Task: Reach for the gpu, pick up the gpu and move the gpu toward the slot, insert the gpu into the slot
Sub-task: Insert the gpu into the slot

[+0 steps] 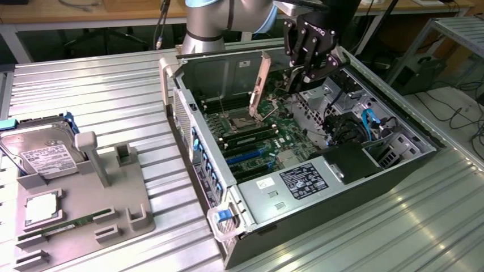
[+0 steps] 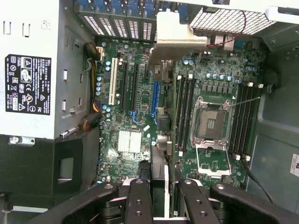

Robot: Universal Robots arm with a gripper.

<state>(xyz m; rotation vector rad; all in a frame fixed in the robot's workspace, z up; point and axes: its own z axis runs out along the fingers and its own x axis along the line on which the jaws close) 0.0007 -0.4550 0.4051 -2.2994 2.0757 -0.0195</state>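
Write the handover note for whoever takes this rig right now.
Gripper: shut on the gpu, card held edge-on between the fingers.
Position: gripper hangs over the open computer case, above the green motherboard.
Slot: the long blue connector strip is bare, with the gpu's edge roughly in line with it but apart from it.
Done: the gpu is picked up and carried over the case.
Left: the gpu is not yet seated in the slot.
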